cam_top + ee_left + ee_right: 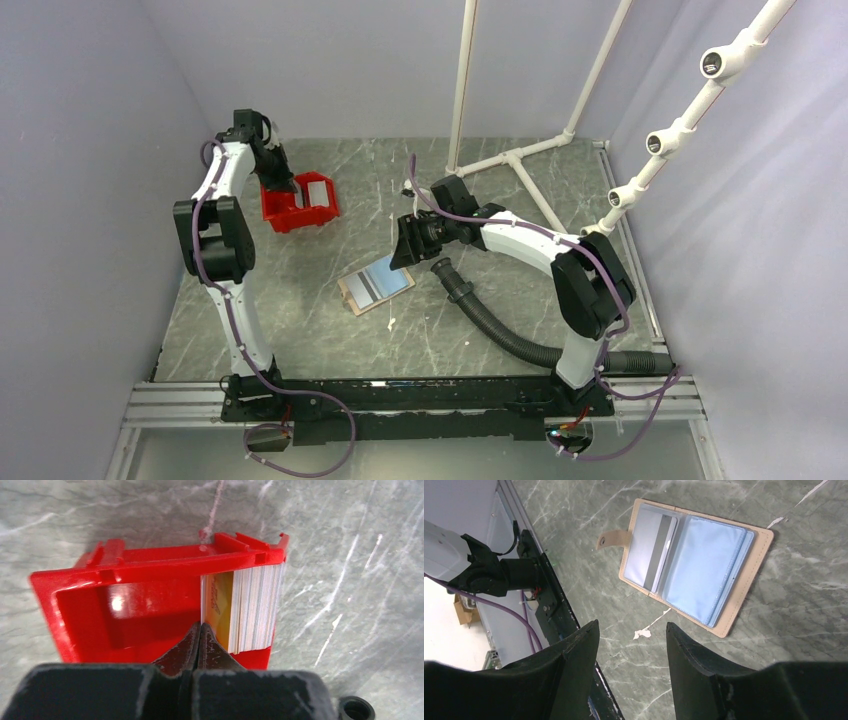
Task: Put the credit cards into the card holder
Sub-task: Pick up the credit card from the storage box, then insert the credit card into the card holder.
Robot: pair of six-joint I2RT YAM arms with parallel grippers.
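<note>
A stack of credit cards (255, 607) stands on edge at the right end of the red bin (125, 570); a gold-yellow card face (222, 600) shows on its left side. My left gripper (201, 626) is inside the bin, jaws pressed together on the edge of a thin white card (203, 600) beside the stack. The card holder (744, 605) lies open on the table, tan with pale blue sleeves, and a whitish-grey striped card (651, 550) sits in its left pocket. My right gripper (631, 630) is open and empty, hovering by the holder's back right corner.
The red bin (300, 205) sits at the back left, the holder (375, 285) mid-table. A black corrugated hose (490, 315) curves along the right arm. White pipe frame legs (520, 165) stand at the back right. A white mark (642, 632) is on the table.
</note>
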